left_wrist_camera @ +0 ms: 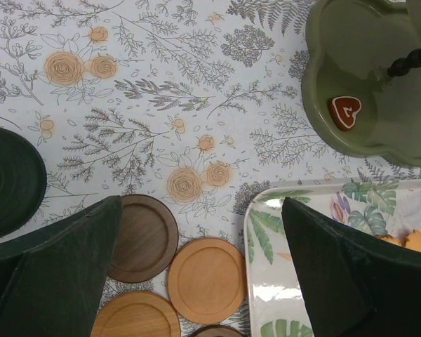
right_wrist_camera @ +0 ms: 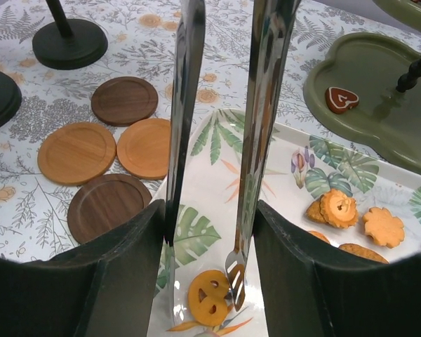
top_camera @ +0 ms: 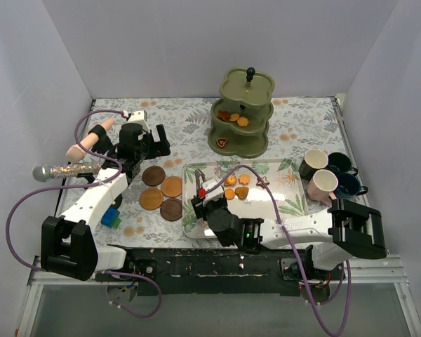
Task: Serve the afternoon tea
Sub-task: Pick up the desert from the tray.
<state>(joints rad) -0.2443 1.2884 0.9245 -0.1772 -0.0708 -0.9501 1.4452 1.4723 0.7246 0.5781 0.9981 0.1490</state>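
The right gripper (right_wrist_camera: 209,210) is pinching the shiny metal tongs (right_wrist_camera: 266,105), with 1 finger pressed on the outside of each blade. The blades themselves stand apart. The tongs' long axis runs from the near edge toward the far edge. The slotted tip of the right blade sits just beside a flat, round orange biscuit (right_wrist_camera: 209,298) with cut-outs. It lies between the 2 blade lines on the near-left part of the white leaf-print tray (right_wrist_camera: 217,175), at the middle of the near edge. Being round, it offers no preferred axis, so a squeeze from either side should do.

The olive-green three-tier stand (top_camera: 242,112) rises toward the far edge, right of centre, and a brown heart biscuit (right_wrist_camera: 342,99) lies on its lowest tier. The carry would therefore run far and rightward, and the right arm is plainly the nearer.

The left gripper (left_wrist_camera: 200,203), jaws spread with nothing between them, hangs over the floral tablecloth (top_camera: 295,126) beside 4 round wooden coasters (left_wrist_camera: 207,281), left of the tray. 4 mugs (top_camera: 325,184) cluster at the right edge.

The tray looks glossy, so the biscuit may skid. White walls (top_camera: 196,49) close in 3 sides.
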